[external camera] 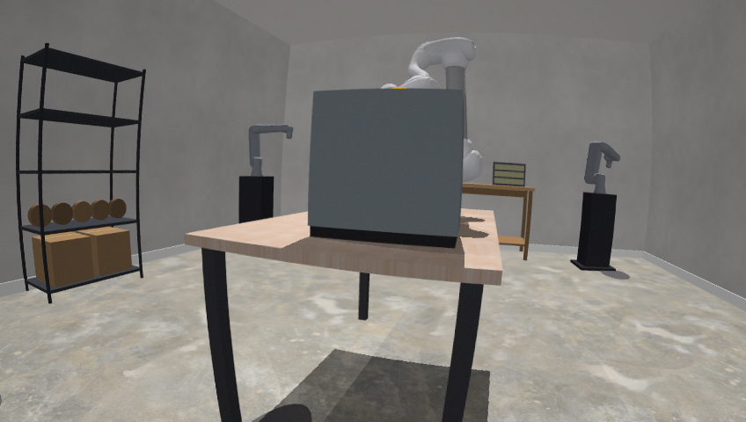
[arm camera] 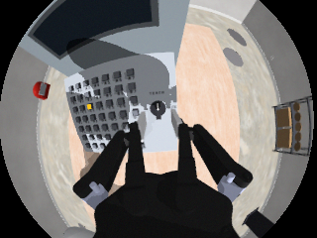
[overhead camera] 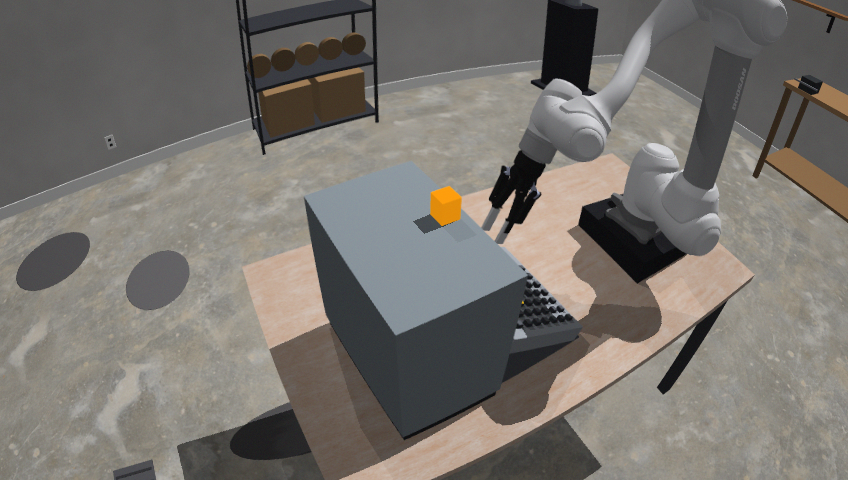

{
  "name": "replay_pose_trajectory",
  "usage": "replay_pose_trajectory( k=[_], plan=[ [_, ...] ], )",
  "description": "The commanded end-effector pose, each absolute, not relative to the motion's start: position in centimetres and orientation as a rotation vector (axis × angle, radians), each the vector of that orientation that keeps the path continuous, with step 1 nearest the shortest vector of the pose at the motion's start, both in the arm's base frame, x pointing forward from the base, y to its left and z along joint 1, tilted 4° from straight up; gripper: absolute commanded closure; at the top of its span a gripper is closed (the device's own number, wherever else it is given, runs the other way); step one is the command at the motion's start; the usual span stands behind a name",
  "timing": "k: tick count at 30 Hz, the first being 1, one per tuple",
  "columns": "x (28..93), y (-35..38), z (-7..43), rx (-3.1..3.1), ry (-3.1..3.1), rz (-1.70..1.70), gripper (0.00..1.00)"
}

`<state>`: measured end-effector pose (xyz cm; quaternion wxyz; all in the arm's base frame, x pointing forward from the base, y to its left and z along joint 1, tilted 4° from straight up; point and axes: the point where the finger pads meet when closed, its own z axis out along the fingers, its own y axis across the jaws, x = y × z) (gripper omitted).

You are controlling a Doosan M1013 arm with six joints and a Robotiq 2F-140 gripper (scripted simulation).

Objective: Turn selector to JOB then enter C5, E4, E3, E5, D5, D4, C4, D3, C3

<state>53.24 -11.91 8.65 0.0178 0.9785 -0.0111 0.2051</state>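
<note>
The machine [overhead camera: 410, 285] is a grey box on the table, with a sloping black keypad [overhead camera: 541, 305] on its far side. In the wrist view the keypad [arm camera: 106, 109] shows one key lit yellow [arm camera: 89, 106]. The round selector knob [arm camera: 158, 109] sits on the pale panel beside the keys. My gripper [arm camera: 158, 116] is partly open and empty, and the knob shows between its two fingertips. I cannot tell whether the fingers touch it. In the top view the gripper [overhead camera: 496, 228] points down just behind the machine's top edge. The key names are too small to read.
An orange cube [overhead camera: 445, 205] sits on the machine's top near the gripper. A red part [arm camera: 42, 89] shows left of the keypad. The arm's black base [overhead camera: 630, 237] stands on the table's right. The exterior view shows only the machine's back [external camera: 384, 162].
</note>
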Motion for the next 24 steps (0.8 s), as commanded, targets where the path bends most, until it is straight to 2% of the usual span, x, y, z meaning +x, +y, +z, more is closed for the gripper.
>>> replay_pose_trajectory(
  k=[1,24],
  plan=[
    [53.2,-11.9,8.6,3.040,-0.035,0.637,0.67],
    [53.9,-12.0,7.3,3.040,-0.035,0.637,0.67]
  ],
)
